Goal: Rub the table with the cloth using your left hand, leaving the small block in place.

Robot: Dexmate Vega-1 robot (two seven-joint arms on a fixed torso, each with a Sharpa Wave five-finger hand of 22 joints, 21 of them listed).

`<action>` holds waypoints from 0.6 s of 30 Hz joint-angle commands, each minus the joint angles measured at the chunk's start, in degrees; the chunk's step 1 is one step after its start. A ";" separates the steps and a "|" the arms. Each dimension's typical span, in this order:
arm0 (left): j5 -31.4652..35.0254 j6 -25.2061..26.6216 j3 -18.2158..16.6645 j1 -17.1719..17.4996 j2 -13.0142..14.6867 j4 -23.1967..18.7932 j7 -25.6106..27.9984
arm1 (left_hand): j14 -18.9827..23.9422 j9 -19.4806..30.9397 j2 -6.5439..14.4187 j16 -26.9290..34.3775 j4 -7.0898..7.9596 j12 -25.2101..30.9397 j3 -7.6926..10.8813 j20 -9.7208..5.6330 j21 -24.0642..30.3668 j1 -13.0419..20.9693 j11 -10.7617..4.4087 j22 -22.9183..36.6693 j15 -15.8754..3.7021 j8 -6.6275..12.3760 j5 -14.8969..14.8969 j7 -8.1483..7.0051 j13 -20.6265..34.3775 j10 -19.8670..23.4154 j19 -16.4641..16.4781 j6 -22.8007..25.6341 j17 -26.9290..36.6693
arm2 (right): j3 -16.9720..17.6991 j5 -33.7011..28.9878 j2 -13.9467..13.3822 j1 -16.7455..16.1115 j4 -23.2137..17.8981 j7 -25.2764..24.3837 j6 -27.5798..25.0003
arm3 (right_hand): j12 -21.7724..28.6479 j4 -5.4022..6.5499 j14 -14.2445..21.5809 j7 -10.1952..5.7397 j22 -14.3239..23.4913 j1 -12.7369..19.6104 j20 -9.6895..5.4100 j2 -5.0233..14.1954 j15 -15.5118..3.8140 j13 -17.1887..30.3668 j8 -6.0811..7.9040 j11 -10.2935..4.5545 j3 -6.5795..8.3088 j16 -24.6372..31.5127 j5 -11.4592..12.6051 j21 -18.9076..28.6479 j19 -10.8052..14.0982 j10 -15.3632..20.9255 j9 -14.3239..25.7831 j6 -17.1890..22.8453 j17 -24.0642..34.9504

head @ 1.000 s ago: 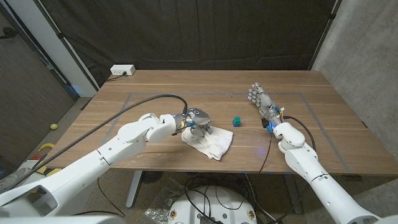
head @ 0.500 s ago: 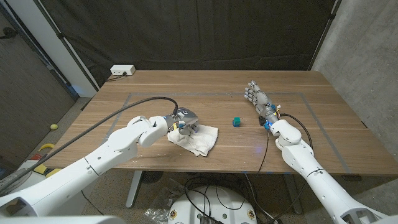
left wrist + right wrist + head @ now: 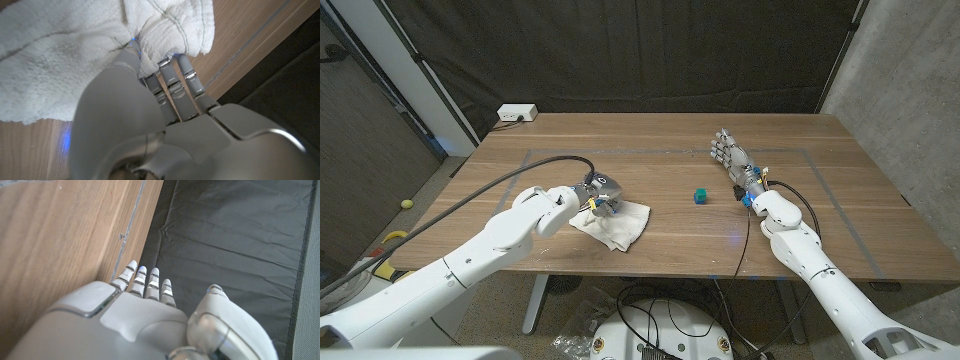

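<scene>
We see our left hand (image 3: 601,191) gripping the bunched white cloth (image 3: 616,223) near the counter's (image 3: 570,140) front edge, rubbing apparently underway; the small teal block (image 3: 701,195) stands apart, undisturbed.

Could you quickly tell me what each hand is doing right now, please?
Left hand: gripping the white cloth on the table.
Right hand: open, holding nothing.
</scene>
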 commanded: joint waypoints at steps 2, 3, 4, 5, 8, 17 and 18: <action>-3.29 -5.53 1.54 -3.05 -2.81 4.42 0.51 | 0.65 0.24 0.22 -0.10 0.11 -0.11 0.42 -1.32 0.66 -0.15 -1.04 -0.02 -2.08 -0.33 0.20 3.86 10.87 1.79 -0.21 3.75 0.02 | 0.63 -0.37 -0.66 -0.90 -1.47 -1.13 -0.62 | 0.22 0.23 0.07 0.12 0.31 -0.34 0.33 0.02 0.41 0.10 -0.17 0.04 0.35 0.19 -0.09 -0.27 -0.05 0.65 0.11 0.34 0.12; -3.81 -6.48 1.67 -3.31 -3.08 5.08 2.26 | 0.67 0.25 0.24 -0.11 0.13 -0.11 0.43 -1.34 0.69 -0.16 -1.04 -0.03 -2.07 -0.34 0.20 3.87 10.88 1.82 -0.18 3.76 0.03 | 0.75 -0.31 -0.75 -1.09 -1.69 -1.23 -0.70 | 0.22 0.23 0.05 0.12 0.31 -0.35 0.32 0.01 0.40 0.10 -0.17 0.03 0.35 0.19 -0.09 -0.28 -0.04 0.66 0.11 0.35 0.12; -4.23 -7.32 1.95 -3.80 -3.41 5.70 3.18 | 0.70 0.26 0.27 -0.14 0.16 -0.13 0.45 -1.35 0.72 -0.19 -1.04 -0.03 -2.06 -0.37 0.20 3.86 10.90 1.82 -0.16 3.73 0.04 | 0.85 -0.30 -0.84 -1.29 -1.91 -1.38 -0.80 | 0.21 0.23 0.07 0.10 0.31 -0.36 0.33 0.01 0.41 0.10 -0.17 0.03 0.35 0.19 -0.09 -0.28 -0.04 0.64 0.11 0.35 0.12; -4.73 -8.27 2.10 -4.10 -3.65 6.38 4.75 | 0.70 0.26 0.27 -0.16 0.17 -0.14 0.45 -1.33 0.72 -0.20 -1.05 -0.04 -2.05 -0.38 0.20 3.86 10.91 1.82 -0.19 3.74 0.04 | 0.94 -0.32 -0.92 -1.47 -2.15 -1.57 -0.93 | 0.22 0.23 0.05 0.09 0.31 -0.36 0.34 0.01 0.41 0.10 -0.17 0.02 0.35 0.18 -0.09 -0.29 -0.04 0.66 0.11 0.35 0.12; -5.32 -10.60 2.76 -5.01 -4.56 8.47 9.43 | 0.74 0.29 0.28 -0.26 0.23 -0.19 0.48 -1.13 0.76 -0.27 -1.06 -0.06 -2.04 -0.44 0.20 3.76 10.96 1.81 -0.30 3.75 0.06 | 1.27 -0.29 -1.10 -1.98 -2.52 -1.95 -0.92 | 0.24 0.23 0.06 0.08 0.31 -0.37 0.35 0.00 0.43 0.10 -0.17 0.03 0.36 0.19 -0.09 -0.30 -0.03 0.72 0.11 0.35 0.12; -7.26 -17.12 5.99 -9.33 -9.44 16.20 21.31 | 0.69 0.47 0.19 -0.64 0.33 -0.39 0.54 -1.29 0.94 -0.43 -1.10 -0.15 -2.06 -0.57 0.23 3.61 11.13 1.70 -0.23 3.72 0.13 | 1.65 -0.29 -1.01 -2.26 -2.32 -2.45 -0.55 | 0.23 0.22 0.10 0.08 0.31 -0.43 0.35 -0.02 0.38 0.10 -0.17 0.08 0.37 0.20 -0.08 -0.35 -0.04 0.74 0.11 0.35 0.11; -7.40 -17.67 6.31 -9.76 -9.87 16.86 22.24 | 0.70 0.48 0.18 -0.68 0.33 -0.39 0.55 -1.30 0.98 -0.44 -1.10 -0.16 -2.06 -0.59 0.23 3.64 11.15 1.71 -0.14 3.70 0.14 | 1.64 -0.31 -1.02 -2.23 -2.25 -2.45 -0.54 | 0.23 0.22 0.12 0.09 0.31 -0.43 0.35 -0.03 0.42 0.10 -0.17 0.07 0.37 0.20 -0.08 -0.36 -0.04 0.73 0.11 0.35 0.11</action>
